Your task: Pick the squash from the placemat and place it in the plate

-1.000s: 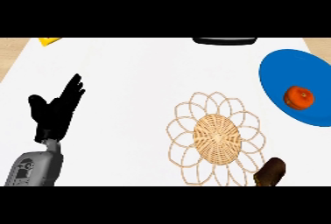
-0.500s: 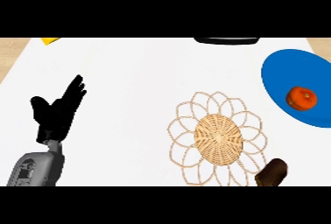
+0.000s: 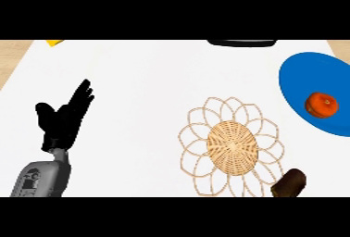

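Note:
The orange squash (image 3: 322, 104) lies on the blue plate (image 3: 308, 78) at the right edge of the counter. The woven flower-shaped placemat (image 3: 232, 146) lies in the middle with nothing on it. My left hand (image 3: 65, 120) rests at the left, open, fingers straight and pointing up. A small dark brown object shows at the lower edge, just off the placemat's lower right rim; my right hand is not visible.
A dark object (image 3: 242, 42) sits at the top edge, right of centre. A yellow piece (image 3: 54, 42) pokes in at the top left. Wooden surface (image 3: 14, 58) borders the white counter at the left.
The right hand has slipped slightly lower toward the bottom edge. The squash, plate, placemat and left hand stay where they were.

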`<state>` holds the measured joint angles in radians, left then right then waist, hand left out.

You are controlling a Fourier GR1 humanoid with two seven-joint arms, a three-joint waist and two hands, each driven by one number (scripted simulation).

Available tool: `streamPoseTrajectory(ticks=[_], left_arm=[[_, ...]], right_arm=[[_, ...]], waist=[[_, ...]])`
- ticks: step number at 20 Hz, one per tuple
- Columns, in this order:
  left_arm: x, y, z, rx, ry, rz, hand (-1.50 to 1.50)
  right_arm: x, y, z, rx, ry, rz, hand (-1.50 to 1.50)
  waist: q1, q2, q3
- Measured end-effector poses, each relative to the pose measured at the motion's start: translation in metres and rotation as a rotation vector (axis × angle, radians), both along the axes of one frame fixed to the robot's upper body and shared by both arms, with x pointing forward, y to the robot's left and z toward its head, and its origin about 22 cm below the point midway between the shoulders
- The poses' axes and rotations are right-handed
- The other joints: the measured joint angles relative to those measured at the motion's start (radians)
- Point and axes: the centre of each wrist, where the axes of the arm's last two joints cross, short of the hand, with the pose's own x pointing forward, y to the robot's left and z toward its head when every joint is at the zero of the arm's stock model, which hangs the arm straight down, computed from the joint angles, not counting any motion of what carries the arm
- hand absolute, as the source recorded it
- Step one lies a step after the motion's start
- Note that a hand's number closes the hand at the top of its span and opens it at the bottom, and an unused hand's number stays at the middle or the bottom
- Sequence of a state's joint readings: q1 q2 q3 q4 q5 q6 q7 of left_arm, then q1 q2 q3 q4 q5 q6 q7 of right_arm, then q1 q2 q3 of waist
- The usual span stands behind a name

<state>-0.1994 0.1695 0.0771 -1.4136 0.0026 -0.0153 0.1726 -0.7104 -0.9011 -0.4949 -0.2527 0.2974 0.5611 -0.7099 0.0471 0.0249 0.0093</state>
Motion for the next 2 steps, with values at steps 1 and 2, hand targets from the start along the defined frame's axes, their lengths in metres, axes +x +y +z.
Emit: streamPoseTrajectory(ticks=[1, 2], left_arm=[[-0.0003, 0.0006, -0.0005, 0.0, 0.0, -0.003, 0.0], [-0.0011, 0.0008, 0.0005, -0.001, -0.002, -0.004, 0.0]], right_arm=[[-0.0035, -0.0024, -0.0011, -0.003, 0.007, -0.004, -1.5], [-0.0069, -0.0055, -0.0001, -0.012, 0.013, -0.01, -1.5]], waist=[[-0.001, 0.0, 0.0], [0.0, 0.0, 0.0]])
